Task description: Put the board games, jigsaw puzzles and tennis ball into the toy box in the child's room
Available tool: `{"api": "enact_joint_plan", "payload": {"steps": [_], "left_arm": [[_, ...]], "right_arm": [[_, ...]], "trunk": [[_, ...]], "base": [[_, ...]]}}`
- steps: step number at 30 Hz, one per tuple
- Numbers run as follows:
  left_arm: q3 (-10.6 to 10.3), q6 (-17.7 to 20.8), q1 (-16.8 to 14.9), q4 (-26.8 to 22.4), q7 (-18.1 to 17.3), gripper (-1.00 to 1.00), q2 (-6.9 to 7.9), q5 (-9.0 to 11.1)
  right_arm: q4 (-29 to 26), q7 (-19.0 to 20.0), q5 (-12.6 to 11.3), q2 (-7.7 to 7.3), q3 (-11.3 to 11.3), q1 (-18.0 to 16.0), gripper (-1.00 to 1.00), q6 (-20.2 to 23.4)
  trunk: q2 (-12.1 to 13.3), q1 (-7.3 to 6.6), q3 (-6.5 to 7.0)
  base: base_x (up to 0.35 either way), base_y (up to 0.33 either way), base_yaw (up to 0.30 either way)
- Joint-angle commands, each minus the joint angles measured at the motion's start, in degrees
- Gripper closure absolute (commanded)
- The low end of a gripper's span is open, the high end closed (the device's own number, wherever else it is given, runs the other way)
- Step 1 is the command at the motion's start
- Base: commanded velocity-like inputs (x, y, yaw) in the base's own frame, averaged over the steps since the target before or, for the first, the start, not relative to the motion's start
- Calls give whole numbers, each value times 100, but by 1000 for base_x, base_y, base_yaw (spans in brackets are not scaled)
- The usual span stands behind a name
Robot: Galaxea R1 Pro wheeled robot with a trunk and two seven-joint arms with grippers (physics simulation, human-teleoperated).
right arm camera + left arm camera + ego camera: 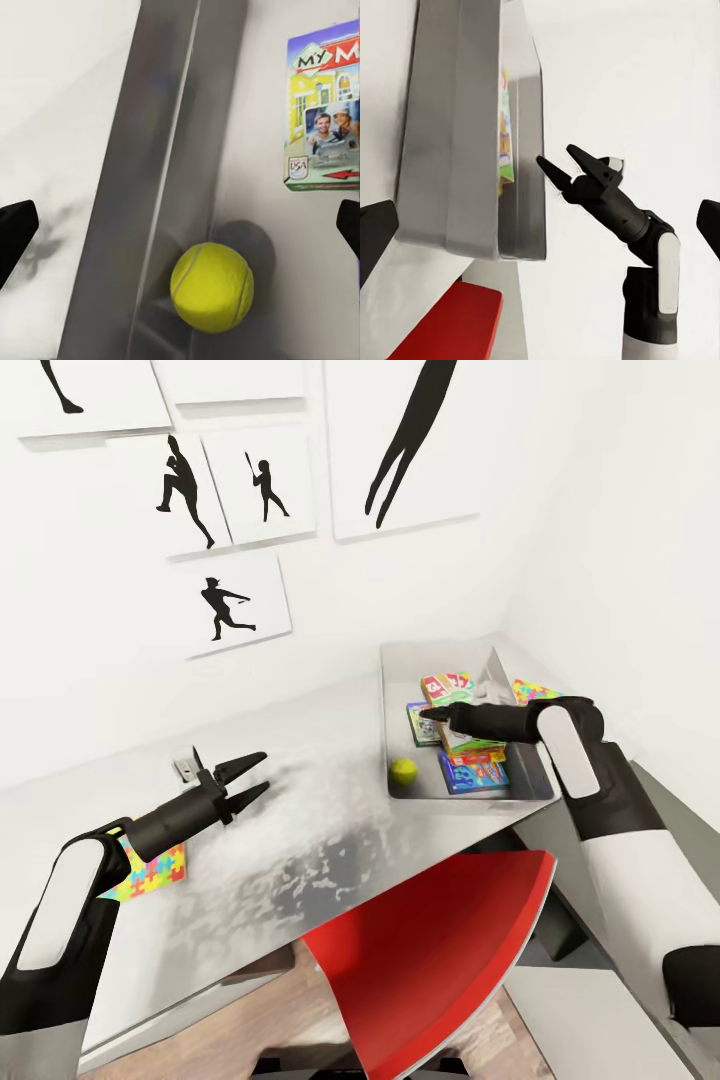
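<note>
- The shallow light grey toy box (398, 690) sits at the far right end of the pale grey smooth table (300, 830); inside it lie the small yellow-green tennis ball (404, 771) by the near-left wall, and colourful printed board games (472, 770) stacked toward the middle.
- The right gripper (428, 713) hovers over the box with nothing between its fingers — spread wide, judging from its wrist view, where the ball (212, 286) rests against the bin wall.
- The left gripper (252, 777) hangs above the table, jaws open and empty.
- One thin multicoloured jigsaw puzzle (150, 868) lies flat on the table under the left forearm; another patterned board (535, 691) shows at the box's far right edge — whether inside or beside it I cannot tell.
- Likely next: the near puzzle; being thin and flat, it probably needs sliding to the table edge so a finger gets beneath.
- White walls carry black silhouette pictures (225, 605); a red chair (440, 960) stands before the table.
</note>
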Motion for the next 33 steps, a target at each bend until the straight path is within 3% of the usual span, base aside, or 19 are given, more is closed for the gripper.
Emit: {"api": "enact_joint_plan", "payload": {"steps": [1,5,33], "left_arm": [[6,23,-25,1,-51,-100,0,-55],[6,23,-25,1,-51,-100,0,-55],[6,23,-25,1,-51,-100,0,-55]], "right_arm": [[-34,58,65,-4,5,-38,-100,14],[-63,58,65,-4,5,-159,-100,14],[-63,58,65,-4,5,-159,-100,14]], "trunk": [[-9,3,-8],[-9,3,-8],[-9,3,-8]], "base": [[0,0,0],[0,0,0],[0,0,0]]}}
